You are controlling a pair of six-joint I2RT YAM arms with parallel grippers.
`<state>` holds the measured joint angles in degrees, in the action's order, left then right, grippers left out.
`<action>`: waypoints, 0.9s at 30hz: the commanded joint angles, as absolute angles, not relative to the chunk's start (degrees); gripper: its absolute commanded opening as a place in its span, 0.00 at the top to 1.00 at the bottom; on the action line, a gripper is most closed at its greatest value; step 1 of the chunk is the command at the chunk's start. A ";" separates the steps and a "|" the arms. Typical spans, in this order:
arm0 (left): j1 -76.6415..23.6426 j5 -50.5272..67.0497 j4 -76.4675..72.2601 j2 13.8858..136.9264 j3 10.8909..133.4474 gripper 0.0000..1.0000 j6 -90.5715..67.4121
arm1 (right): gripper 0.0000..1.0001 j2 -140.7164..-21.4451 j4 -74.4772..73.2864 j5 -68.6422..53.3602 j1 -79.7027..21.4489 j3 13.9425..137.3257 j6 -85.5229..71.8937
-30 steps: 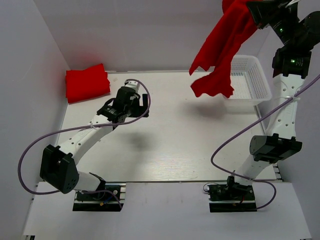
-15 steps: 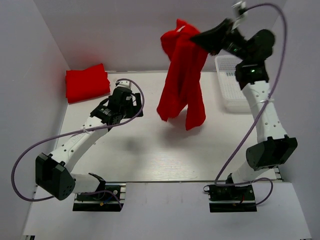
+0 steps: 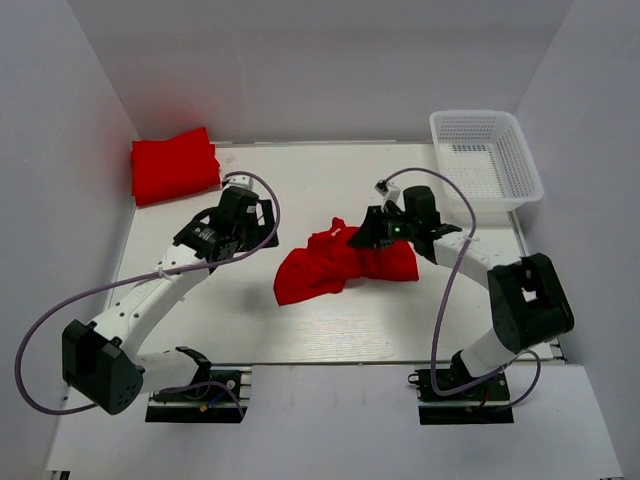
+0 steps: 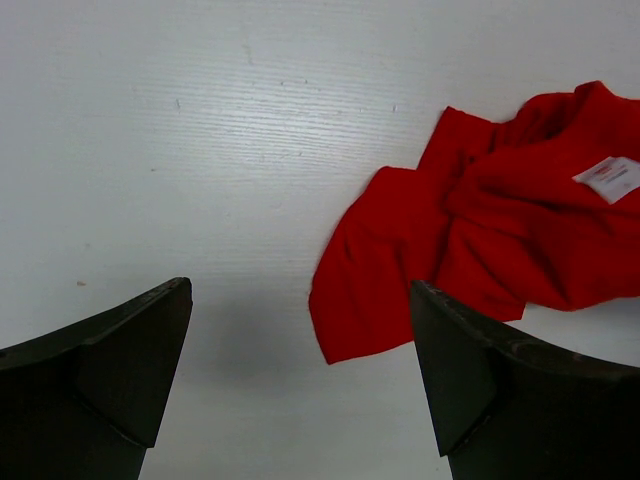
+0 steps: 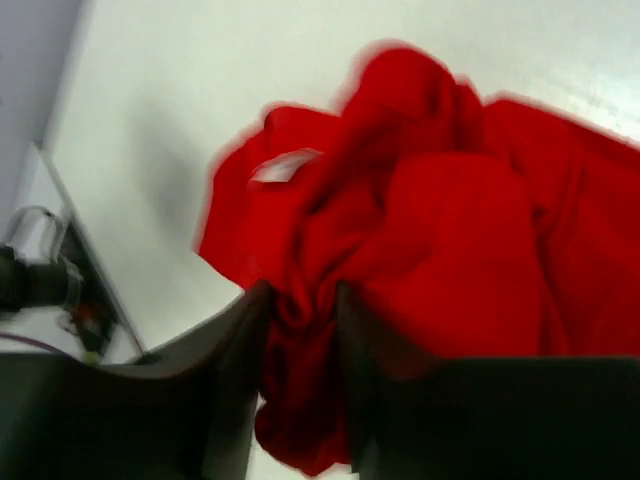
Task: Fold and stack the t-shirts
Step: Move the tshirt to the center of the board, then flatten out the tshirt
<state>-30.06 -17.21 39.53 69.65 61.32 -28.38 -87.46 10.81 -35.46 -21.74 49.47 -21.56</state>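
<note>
A crumpled red t-shirt [image 3: 330, 265] lies in a heap mid-table, its white neck label [image 4: 612, 178] showing. My right gripper [image 3: 375, 232] is low over the heap's middle, near its back edge. In the right wrist view [image 5: 300, 295] its fingers stand narrowly apart with a bunched fold of the shirt [image 5: 460, 230] pinched between them. A second red t-shirt [image 3: 175, 165] lies folded at the back left corner. My left gripper [image 3: 262, 222] hovers left of the heap, open and holding nothing. In the left wrist view [image 4: 300, 290] the shirt's near corner [image 4: 370, 300] lies just ahead of its fingers.
A white mesh basket [image 3: 437, 125] stands at the back right corner, with nothing in it that I can see. White walls close the table [image 3: 330, 180] at the left, back and right. The right arm's purple cable loops over the table's right side.
The right arm swung the hanging t-shirt from above the basket down to mid-table, where it now lies in a heap. The left arm shifted slightly; its gripper stayed open.
</note>
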 commanded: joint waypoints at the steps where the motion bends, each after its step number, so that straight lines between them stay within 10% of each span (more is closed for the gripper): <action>1: -29.79 -15.12 40.25 70.30 60.91 0.00 -28.92 | 0.57 -89.19 9.23 -28.75 -23.99 49.66 -16.70; 3: -29.79 -13.81 40.25 70.83 59.86 0.00 -28.92 | 0.10 -89.12 7.39 -25.51 -24.69 50.62 -15.91; 27: -30.85 -4.75 38.41 76.19 55.37 0.00 -25.40 | 0.10 -71.54 -12.74 4.31 -24.00 56.87 -17.84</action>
